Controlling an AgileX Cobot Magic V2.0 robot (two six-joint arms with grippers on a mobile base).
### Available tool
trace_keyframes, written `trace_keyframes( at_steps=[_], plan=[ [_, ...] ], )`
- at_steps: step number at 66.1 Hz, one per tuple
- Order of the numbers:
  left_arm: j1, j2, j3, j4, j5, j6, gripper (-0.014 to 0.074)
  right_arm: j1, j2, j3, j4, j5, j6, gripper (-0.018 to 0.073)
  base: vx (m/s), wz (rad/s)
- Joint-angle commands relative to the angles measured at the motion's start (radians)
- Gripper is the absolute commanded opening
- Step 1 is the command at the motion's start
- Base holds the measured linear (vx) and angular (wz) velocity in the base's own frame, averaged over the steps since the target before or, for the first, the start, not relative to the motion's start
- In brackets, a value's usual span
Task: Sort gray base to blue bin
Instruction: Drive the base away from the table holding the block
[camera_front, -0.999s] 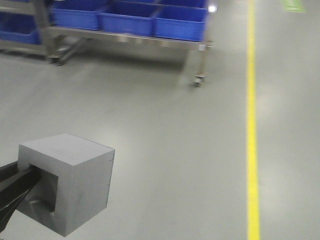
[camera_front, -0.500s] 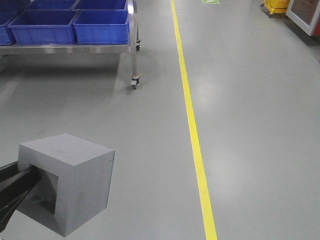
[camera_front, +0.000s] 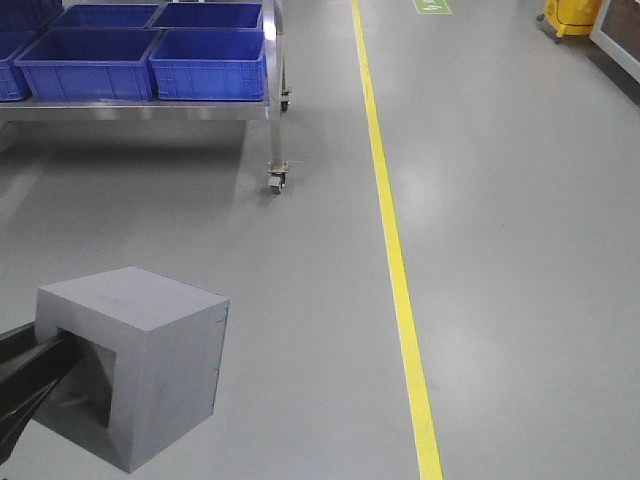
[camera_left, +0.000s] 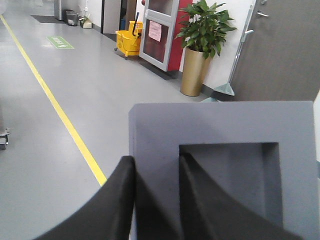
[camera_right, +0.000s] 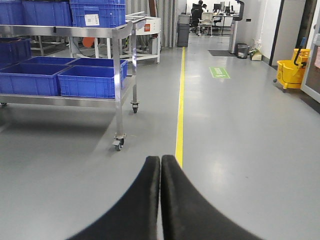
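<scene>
Where it sits at the near left of the front view, 1 gray base (camera_front: 135, 375) hangs clear of the floor, a matte cube with 1 square recess in the face turned toward the arm.

- Left gripper (camera_left: 155, 165): 2 black fingers clamped on 1 wall of the cube, 1 finger (camera_left: 197, 195) inside the recess, the other against the outer face.
- Right gripper (camera_right: 160, 165): 2 black fingers pressed together, tips touching, nothing between them, pointing down the aisle.
- Blue bins (camera_front: 208, 72): 4 counted whole on the low shelf at the far left, 2 in front and 2 behind, with more cut off at the left edge. All are well apart from the cube. The right wrist view shows further bins on an upper shelf.
- Steel cart (camera_front: 268, 105): 1, on casters, carrying the bins.
- Floor (camera_front: 520, 250): smooth gray, glossy.
- Yellow line (camera_front: 395, 250): 1, running from near to far, right of the cart.
- Green floor sign (camera_front: 430, 6): 1, far along the line.
- Yellow mop bucket (camera_front: 572, 12): 1, far right.
- Potted plant (camera_left: 202, 30): 1, in a gold pot, beside 1 red-framed door (camera_left: 160, 30).
</scene>
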Motion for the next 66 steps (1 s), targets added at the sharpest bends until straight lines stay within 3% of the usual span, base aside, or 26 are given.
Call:
trace_keyframes(
  at_steps=[1, 66],
  plan=[
    [-0.006, 0.001, -0.031, -0.006, -0.107, -0.007, -0.0006, 0.000, -0.011, 0.014, -0.010, -0.077, -0.005, -0.0009, 0.33, 0.09],
    [-0.006, 0.001, -0.031, -0.006, -0.107, -0.007, -0.0006, 0.000, -0.011, 0.014, -0.010, -0.077, -0.005, -0.0009, 0.38, 0.02]
  ],
)
